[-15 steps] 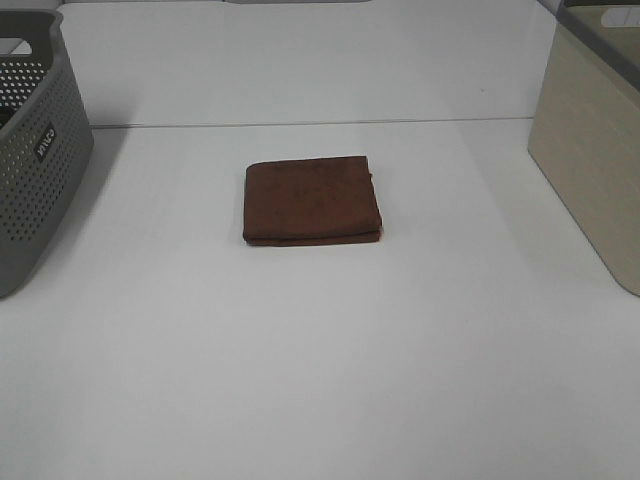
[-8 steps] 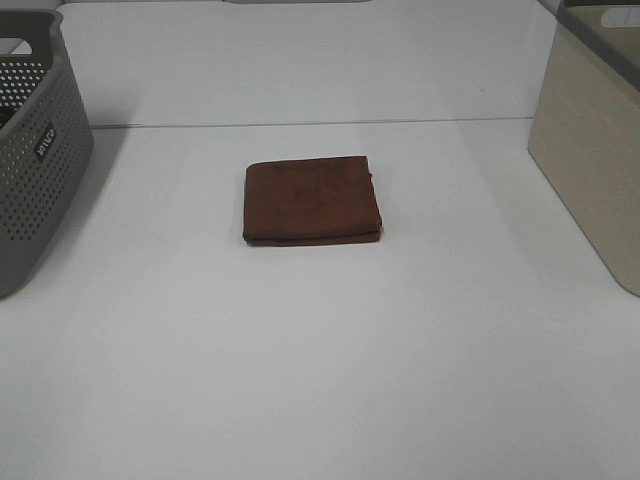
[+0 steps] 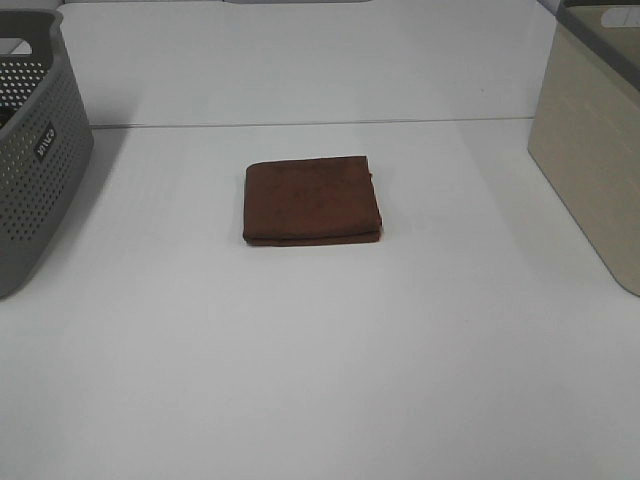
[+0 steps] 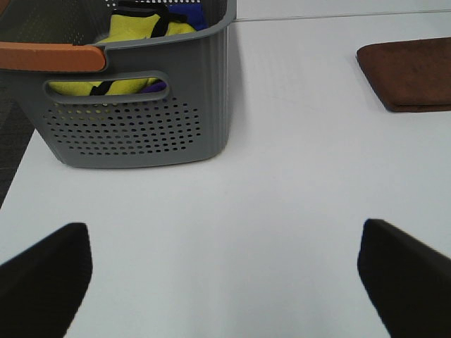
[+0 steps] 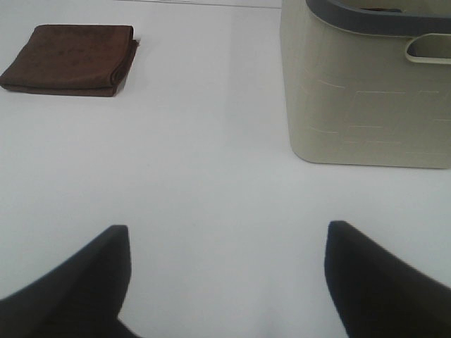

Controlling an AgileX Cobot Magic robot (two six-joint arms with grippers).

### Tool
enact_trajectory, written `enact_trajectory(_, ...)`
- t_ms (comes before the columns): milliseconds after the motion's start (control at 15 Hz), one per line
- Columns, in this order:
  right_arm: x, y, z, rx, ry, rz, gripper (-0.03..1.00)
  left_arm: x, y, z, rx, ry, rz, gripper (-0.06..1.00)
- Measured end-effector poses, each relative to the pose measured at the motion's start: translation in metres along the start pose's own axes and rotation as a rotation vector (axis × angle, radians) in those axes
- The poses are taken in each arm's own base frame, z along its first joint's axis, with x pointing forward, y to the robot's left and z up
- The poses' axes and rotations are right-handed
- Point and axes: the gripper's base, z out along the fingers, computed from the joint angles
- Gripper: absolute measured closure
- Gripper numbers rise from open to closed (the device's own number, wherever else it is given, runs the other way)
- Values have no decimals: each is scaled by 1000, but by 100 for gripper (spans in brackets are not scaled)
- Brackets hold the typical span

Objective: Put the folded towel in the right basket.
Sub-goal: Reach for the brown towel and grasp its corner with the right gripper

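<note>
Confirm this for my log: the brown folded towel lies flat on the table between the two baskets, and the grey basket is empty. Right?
The grey basket is not empty: the left wrist view shows yellow and blue items inside it. The folded towel lies as you say.

Frame edges cut off the grey basket (image 3: 30,170) and the beige basket (image 3: 590,170)
</note>
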Motion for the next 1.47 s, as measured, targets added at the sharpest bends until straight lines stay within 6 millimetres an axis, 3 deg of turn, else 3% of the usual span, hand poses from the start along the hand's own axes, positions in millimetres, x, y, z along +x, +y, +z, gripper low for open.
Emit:
enact_trajectory(1000, -1, 0, 0, 0, -1, 0, 24, 0, 0, 0, 0, 0, 0, -3)
enact_trajectory(1267, -42, -7, 14, 24, -104, 8, 24, 0, 0, 0, 0, 0, 0, -3)
enact_trajectory(1400, -73, -14, 39, 37, -130, 17, 24, 0, 0, 0, 0, 0, 0, -3)
enact_trajectory(1467, -96, -19, 62, 41, -115, 22, 24, 0, 0, 0, 0, 0, 0, -3)
